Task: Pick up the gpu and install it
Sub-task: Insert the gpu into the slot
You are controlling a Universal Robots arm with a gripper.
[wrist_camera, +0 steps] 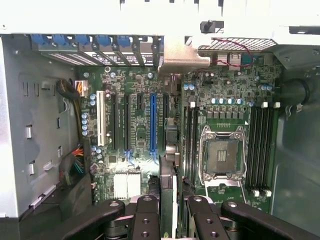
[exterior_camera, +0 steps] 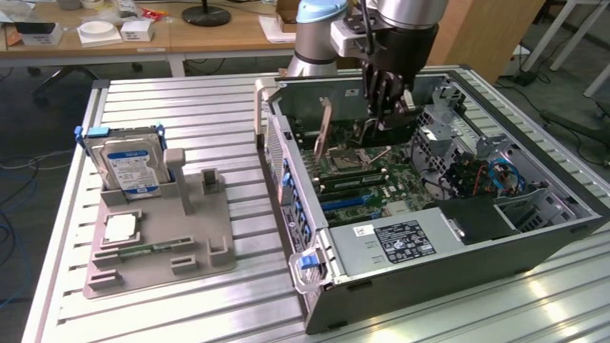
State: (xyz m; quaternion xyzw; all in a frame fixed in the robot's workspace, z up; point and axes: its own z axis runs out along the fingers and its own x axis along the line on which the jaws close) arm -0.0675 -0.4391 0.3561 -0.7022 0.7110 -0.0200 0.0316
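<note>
Gripper [exterior_camera: 389,114] fingers [wrist_camera: 147,220] are closed on the gpu [exterior_camera: 324,123], which we see held on edge inside the open computer case [exterior_camera: 533,236]. In the wrist view we see the gpu [wrist_camera: 169,150] as a thin dark card seen edge-on, clamped between the two black fingers and running away from the camera toward the case's rear wall, where its metal bracket [wrist_camera: 182,52] stands against the slot openings. Its long axis lies parallel to the expansion slots; the card sits just beside the blue slot [wrist_camera: 152,122], on the side nearer the processor socket [wrist_camera: 221,157]. In the exterior view the bracket end points toward the left wall of the case, and the card hangs directly below the gripper, above the motherboard [exterior_camera: 367,179].

We see the case lying on its side on a ribbed aluminium table [exterior_camera: 191,100]. At the exterior view's left a grey parts fixture [exterior_camera: 162,250] holds a hard drive [exterior_camera: 128,164] with a blue-white label standing upright, and a green memory stick [exterior_camera: 143,250] lying flat. Behind the table stand wooden desks [exterior_camera: 219,36] bearing small boxes, on a grey floor.
</note>
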